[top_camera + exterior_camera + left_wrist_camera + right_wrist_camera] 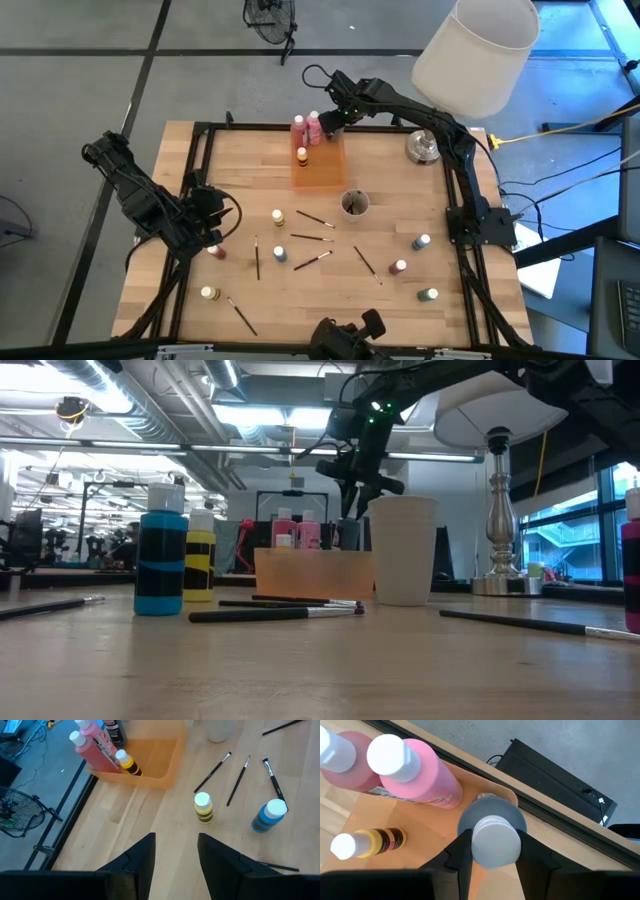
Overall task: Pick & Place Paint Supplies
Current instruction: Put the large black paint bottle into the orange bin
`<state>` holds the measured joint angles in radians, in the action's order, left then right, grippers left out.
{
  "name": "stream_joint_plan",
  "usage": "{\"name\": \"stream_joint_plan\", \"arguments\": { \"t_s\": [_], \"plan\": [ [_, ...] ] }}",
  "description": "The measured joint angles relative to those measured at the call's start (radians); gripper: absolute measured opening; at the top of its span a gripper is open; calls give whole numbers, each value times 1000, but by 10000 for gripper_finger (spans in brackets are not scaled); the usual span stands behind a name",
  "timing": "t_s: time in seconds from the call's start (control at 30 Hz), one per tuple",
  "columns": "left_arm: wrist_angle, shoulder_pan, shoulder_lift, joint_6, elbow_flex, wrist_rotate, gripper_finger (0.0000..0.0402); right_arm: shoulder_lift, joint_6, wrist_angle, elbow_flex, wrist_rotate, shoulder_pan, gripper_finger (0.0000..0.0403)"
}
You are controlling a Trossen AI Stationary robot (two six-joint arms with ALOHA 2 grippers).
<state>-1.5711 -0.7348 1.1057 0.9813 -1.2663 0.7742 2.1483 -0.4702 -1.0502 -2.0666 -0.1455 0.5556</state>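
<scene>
I see the grey bottle [492, 837] pinched between the right gripper [490, 851]'s two fingers, its pale cap facing my wrist camera, held over the far corner of the orange tray [322, 165]. Inside that tray stand two pink bottles [412, 772] side by side near its far edge, and a small yellow bottle [367, 842] sits closer to the tray's left edge. The tray itself rests by the far edge of the table [240, 160], about midway along it.

Just nearer than the tray I see the round cup [355, 204]. Around it the remaining supplies are spread over the middle and near half of the table: a yellow bottle [278, 217] and a blue bottle [280, 253] left of centre, several brushes [318, 238] lying flat between them and the cup, another blue bottle [422, 242], a red bottle [399, 268] and a green bottle [429, 295] toward the near right corner, and one pale yellow bottle [208, 294] toward the near left corner with a brush [242, 316] beside it.

My left gripper [175, 851] hangs by the left edge of the table, fingers spread apart and holding nothing, next to a red bottle [214, 250].

A lamp [470, 60] stands at the far right corner.
</scene>
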Motion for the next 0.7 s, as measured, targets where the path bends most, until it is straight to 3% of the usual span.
{"name": "stream_joint_plan", "arguments": {
  "t_s": [0.47,0.7],
  "plan": [
    [0,0,-1,0,0,-8,143,11,11,5,-1,26,1,122],
    [0,-3,-3,0,0,-19,143,36,10,42,-5,21,-2,160]
  ]
}}
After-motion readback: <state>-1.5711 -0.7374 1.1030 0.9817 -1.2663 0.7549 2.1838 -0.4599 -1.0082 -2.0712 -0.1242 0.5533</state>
